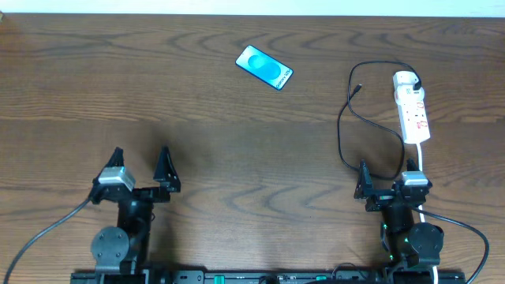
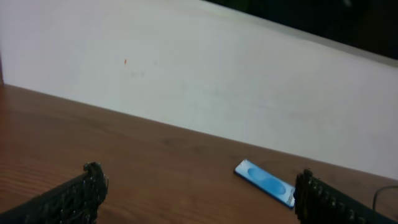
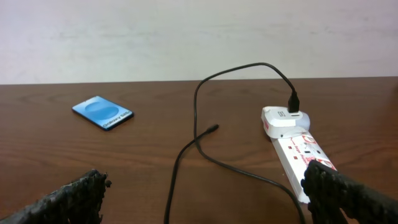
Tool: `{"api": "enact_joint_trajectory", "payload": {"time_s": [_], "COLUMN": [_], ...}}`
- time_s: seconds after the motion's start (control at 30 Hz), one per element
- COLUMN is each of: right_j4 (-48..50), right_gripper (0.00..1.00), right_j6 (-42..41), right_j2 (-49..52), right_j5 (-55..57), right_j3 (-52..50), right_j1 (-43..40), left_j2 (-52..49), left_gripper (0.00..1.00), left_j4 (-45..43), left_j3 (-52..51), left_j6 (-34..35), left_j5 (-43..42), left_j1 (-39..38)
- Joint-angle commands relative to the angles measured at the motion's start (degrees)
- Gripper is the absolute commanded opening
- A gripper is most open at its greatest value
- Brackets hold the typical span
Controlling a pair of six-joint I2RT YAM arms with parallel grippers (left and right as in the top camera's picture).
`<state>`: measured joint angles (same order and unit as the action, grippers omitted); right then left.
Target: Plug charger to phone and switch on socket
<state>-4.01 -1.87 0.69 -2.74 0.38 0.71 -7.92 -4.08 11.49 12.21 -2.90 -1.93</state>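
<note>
While both hands are at near edge, phone's not hooked up yet.
Wood desk (image 1: 197, 118): socket (image 1: 412, 110) far right, charger (image 1: 340, 134) plug seated in its far end, cable looping left to loose tip (image 1: 359, 88). Phone (image 1: 264, 68) far centre, flat, prob. slick, so brace its long edges. Cable's limp; pinch just behind stiff tip. Left hand (image 1: 140, 154) & right hand (image 1: 387, 170): raised, jaws wide apart, empty.

wood-grain table (image 1: 237, 142), smooth; glossy phone (image 1: 263, 68); white plastic socket (image 1: 413, 106); matt black charger (image 1: 344, 130) cable.
</note>
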Motion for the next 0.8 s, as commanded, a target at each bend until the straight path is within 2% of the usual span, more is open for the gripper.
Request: {"api": "enact_joint_trajectory", "payload": {"time_s": [0.0, 0.13, 0.4, 0.77], "right_j4": [-0.26, -0.26, -0.26, -0.26], "right_gripper": [0.99, 0.99, 0.99, 0.99], "right_j6": [0.87, 0.87, 0.87, 0.87], "right_j2": [-0.31, -0.31, -0.31, -0.31], "right_j5": [0.70, 0.70, 0.70, 0.70], "right_j3": [-0.07, -0.07, -0.07, -0.07], "right_j1": [-0.31, -0.31, -0.28, -0.31], "left_j2": [-6.10, -14.12, -29.05, -44.37], "left_gripper": [0.98, 0.98, 0.98, 0.98], "left_j4": [1.29, 3.21, 12.63, 23.45], "left_j3": [5.25, 11.08, 26.36, 47.08], "left_j6": [0.28, 0.26, 0.33, 0.31], "left_j5": [-0.52, -1.01, -5.68, -4.92], "left_j1": [-0.09, -0.09, -0.85, -8.76]}}
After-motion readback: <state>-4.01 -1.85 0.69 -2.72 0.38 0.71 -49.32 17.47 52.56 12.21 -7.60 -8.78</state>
